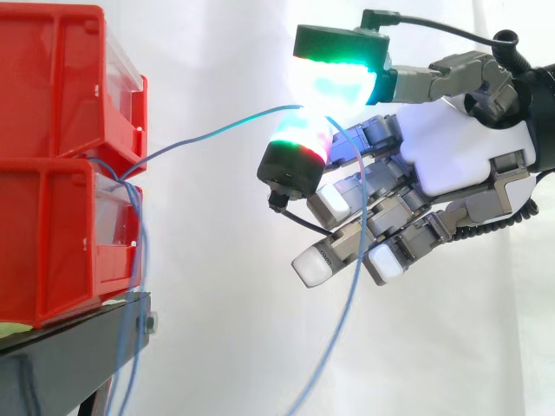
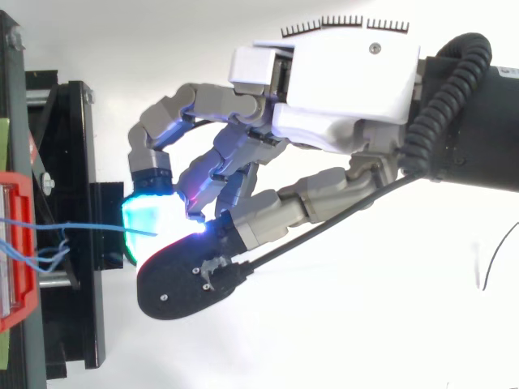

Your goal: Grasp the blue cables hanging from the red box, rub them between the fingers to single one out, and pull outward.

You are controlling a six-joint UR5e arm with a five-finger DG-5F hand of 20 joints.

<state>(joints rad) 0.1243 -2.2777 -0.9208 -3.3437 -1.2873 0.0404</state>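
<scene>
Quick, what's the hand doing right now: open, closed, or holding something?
The hand is shut on a blue cable, pinching it between two glowing fingertips, out from the red box.

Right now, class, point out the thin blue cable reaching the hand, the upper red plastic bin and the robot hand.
thin blue cable (image 1: 217,128): side view, mid-span between bin and hand.
upper red plastic bin (image 1: 52,78): side view, its side wall.
robot hand (image 1: 451,147): side view, its white palm.
</scene>
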